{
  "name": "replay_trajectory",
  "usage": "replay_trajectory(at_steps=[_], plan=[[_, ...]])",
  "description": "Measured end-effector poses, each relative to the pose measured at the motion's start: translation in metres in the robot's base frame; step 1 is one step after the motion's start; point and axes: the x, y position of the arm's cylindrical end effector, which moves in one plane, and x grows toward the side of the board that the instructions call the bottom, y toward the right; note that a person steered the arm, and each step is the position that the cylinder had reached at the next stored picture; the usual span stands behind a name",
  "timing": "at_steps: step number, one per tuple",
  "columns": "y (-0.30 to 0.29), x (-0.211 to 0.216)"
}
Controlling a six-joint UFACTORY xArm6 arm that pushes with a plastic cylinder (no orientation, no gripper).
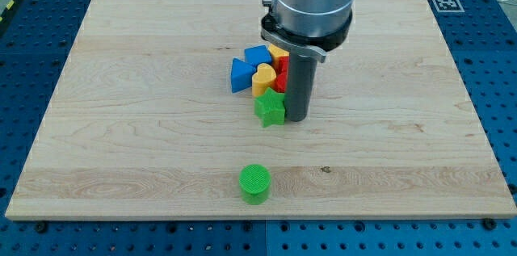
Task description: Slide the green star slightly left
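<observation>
My tip (296, 118) is resting just right of the green star (271, 109), touching it; the rod is partly hiding the red block (282, 69) behind

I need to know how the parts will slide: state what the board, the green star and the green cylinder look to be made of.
Board: pale wood, smooth, going by its grain lines and glued strips.
Green star: probably matte plastic, uniform colour; my tip sits against its right side.
Green cylinder: likely printed plastic, with fine ridges showing on its top.
</observation>
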Motion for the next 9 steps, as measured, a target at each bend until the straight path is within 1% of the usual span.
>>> replay_trajectory(at_steps=[1, 2, 4, 5, 6, 9], plan=[[-0.024, -0.009], [-0.038, -0.007], [-0.055, 0.011], [-0.076, -0.011], [-0.1, -0.019], [-0.189, -0.019]])
